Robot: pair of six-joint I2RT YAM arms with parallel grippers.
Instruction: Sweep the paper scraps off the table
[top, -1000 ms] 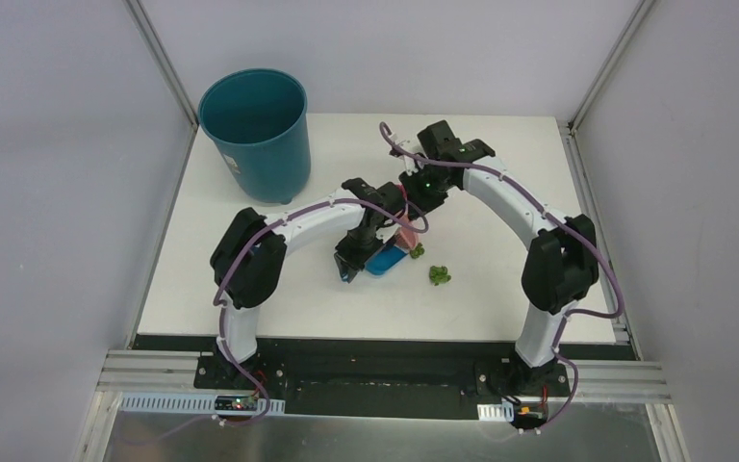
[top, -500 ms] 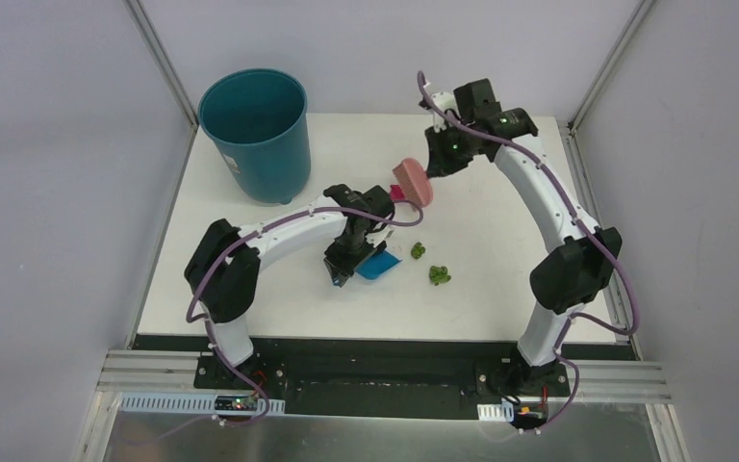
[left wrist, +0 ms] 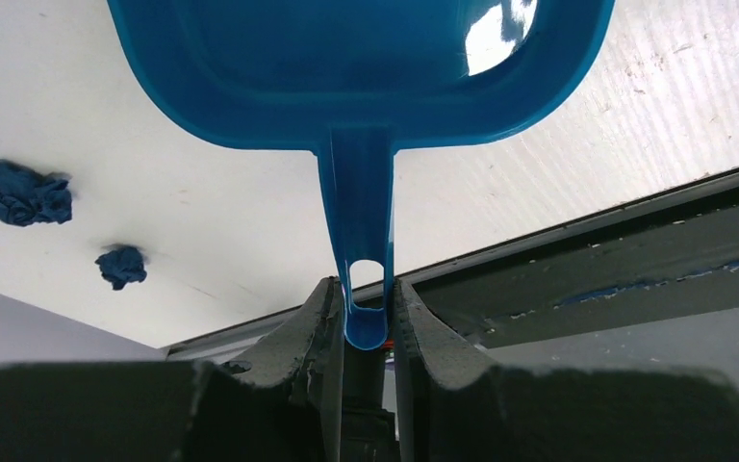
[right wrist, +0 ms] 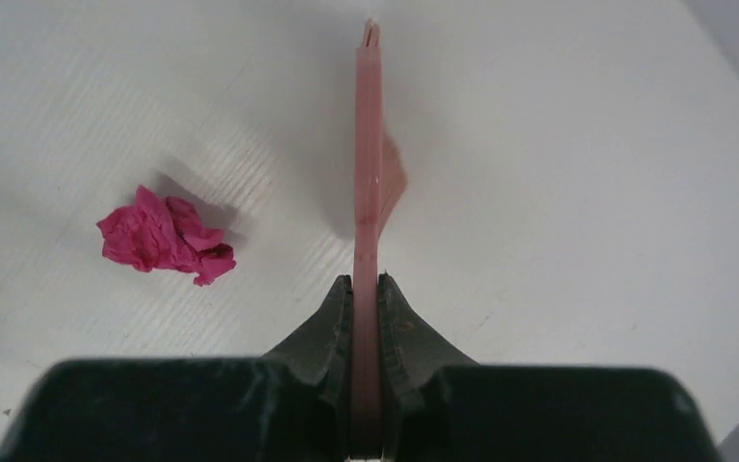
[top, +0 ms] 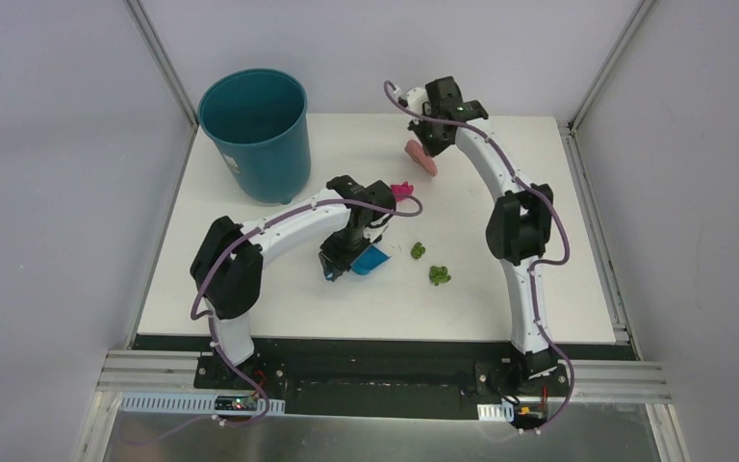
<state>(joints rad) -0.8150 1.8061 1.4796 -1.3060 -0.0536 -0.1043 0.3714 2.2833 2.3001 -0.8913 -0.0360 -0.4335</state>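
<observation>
My left gripper is shut on the handle of the blue dustpan, which is at the middle of the white table. Far back, my right gripper is shut on the pink brush, seen edge-on in the right wrist view. A magenta paper scrap lies between brush and dustpan. Two olive-green scraps lie right of the dustpan. The left wrist view shows two dark blue scraps beside the pan.
A teal round bin stands at the table's back left corner. The black strip runs along the near edge, above the arm bases. Grey walls and metal posts close in the sides and back.
My right arm moved the brush away from the dustpan and swung it to the far back of the table. The left arm drew the dustpan slightly left.
</observation>
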